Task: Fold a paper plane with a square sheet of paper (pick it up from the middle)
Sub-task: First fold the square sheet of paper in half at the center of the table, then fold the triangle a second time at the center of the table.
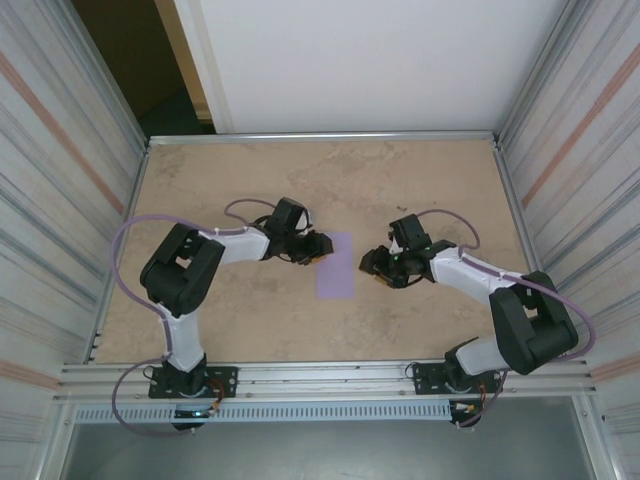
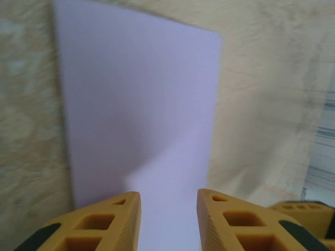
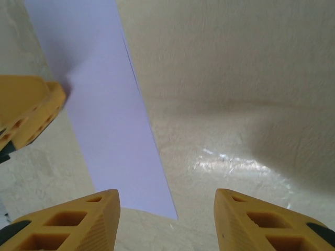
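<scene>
Thin lavender paper sheet lies flat mid-way on beige tabletop, between the arms, as a narrow rectangle. Left gripper jaws apart over its edge; right gripper jaws apart beside it, nothing held. Expect light, floppy, crease-prone stuff: pinch it at the middle, gently.

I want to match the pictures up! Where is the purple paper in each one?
Top external: the purple paper lies flat near the middle of the table.
Left wrist: it lies across the left and centre, running down to the bottom edge.
Right wrist: it is a slanted strip on the left, running from the top edge downward.
Shared landmark: the beige marbled table under it.
</scene>
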{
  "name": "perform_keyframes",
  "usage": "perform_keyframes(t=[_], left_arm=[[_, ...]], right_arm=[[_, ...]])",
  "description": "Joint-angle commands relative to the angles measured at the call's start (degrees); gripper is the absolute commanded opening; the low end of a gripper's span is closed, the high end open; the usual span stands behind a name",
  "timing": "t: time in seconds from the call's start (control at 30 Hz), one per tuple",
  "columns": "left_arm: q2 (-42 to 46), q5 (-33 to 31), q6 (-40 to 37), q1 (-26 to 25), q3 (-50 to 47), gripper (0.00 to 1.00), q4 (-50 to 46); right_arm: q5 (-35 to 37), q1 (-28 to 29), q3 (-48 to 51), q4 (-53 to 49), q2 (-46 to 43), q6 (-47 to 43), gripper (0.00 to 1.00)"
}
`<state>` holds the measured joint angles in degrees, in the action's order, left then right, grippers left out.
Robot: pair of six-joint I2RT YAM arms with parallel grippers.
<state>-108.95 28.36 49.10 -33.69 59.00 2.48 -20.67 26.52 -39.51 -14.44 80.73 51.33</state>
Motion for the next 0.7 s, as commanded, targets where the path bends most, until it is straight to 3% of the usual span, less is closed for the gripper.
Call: perform_keyframes(t=[0.0,0.33,0.67], left_arm=[[-1.2,-2.6,3.0,0.5,-0.3,0.34,-4.3],[-3.3,-3.0,7.0,0.5,0.8,0.34,-9.7],[-4.6,-0.8,7.9,1.1,1.6,0.33,-12.6]], right_arm=[[-0.9,1.8,1.0,3.3,-1.4,4.9,0.49],[-1.0,7.4,1.4,3.5,2.1,9.4,0.45],[0.2,8.4,0.3,2.7,5.9,8.4,0.44]])
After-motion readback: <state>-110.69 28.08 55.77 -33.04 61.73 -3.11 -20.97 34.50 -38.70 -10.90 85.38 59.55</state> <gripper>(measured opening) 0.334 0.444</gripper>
